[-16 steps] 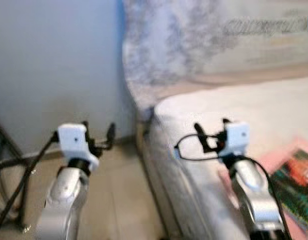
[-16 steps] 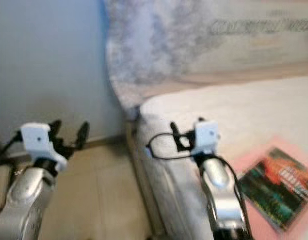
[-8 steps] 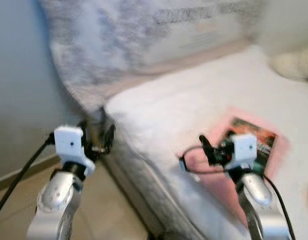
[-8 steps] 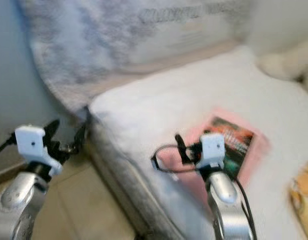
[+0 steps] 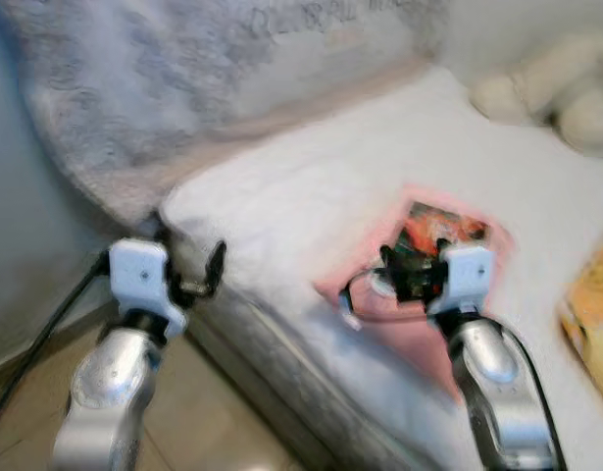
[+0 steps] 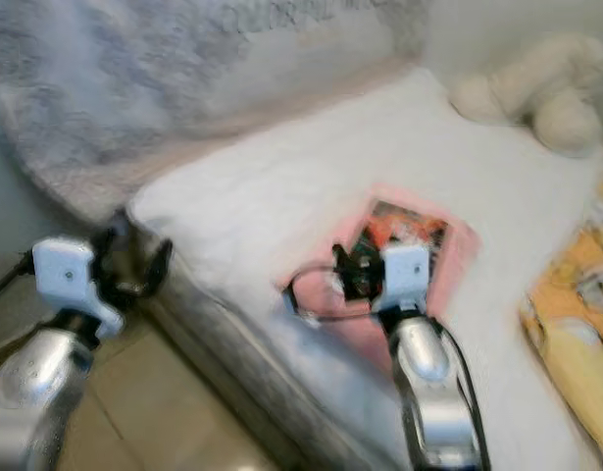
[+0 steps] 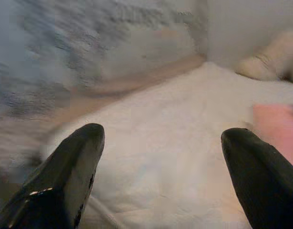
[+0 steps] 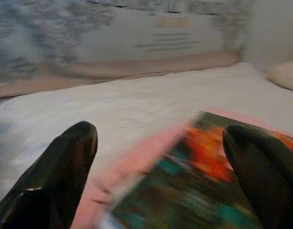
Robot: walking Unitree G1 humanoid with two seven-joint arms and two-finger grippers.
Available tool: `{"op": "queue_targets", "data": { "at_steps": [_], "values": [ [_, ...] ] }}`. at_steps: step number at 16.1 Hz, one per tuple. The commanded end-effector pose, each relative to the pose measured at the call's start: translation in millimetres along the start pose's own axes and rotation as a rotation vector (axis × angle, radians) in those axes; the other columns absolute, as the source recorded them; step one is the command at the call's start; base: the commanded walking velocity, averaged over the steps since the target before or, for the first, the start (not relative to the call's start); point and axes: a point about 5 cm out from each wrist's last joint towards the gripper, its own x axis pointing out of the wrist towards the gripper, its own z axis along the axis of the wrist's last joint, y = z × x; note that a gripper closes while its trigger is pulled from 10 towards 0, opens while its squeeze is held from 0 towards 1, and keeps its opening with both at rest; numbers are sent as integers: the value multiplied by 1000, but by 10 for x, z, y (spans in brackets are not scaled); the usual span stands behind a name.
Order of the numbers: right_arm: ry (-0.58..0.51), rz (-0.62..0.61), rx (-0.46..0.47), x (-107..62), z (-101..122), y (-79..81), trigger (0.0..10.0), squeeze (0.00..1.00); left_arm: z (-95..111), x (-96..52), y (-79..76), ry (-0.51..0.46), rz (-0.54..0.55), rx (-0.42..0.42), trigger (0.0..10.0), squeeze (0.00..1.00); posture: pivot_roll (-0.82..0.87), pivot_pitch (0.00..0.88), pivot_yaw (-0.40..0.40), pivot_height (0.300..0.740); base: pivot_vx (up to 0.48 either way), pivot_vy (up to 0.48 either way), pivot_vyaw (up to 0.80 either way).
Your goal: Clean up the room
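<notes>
Book (image 5: 433, 228): flat on bed (image 5: 281, 196), just ahead of right gripper (image 5: 411, 275).
Right gripper: fingers wide, nearer arm.
Left gripper (image 5: 188, 270): wide, off bed's edge.

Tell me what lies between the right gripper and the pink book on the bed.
Nothing: in the right wrist view the right gripper hangs open just above the book, with something pink under and around it.
</notes>
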Motion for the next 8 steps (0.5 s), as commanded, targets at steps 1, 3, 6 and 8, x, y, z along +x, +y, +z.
{"op": "queue_targets", "data": {
  "at_steps": [1,3,6,8],
  "values": [
    [-16,-59,8,-22,23,-97,10000,0,32,11,15,-7,-10,31,10000,0,-23,0,-61,740,0,0,-738],
    [-10,-66,21,-27,-12,-71,10000,0,145,117,100,-26,-38,136,10000,0,-21,0,2,740,0,0,-734],
    [-51,-99,20,16,36,-3,10000,0,237,245,208,-24,-75,150,10000,0,-39,0,59,740,0,0,-731],
    [-55,-65,-4,19,59,59,10000,0,253,289,203,-30,-70,129,10000,0,-51,0,56,740,0,0,-725]
  ]
}}
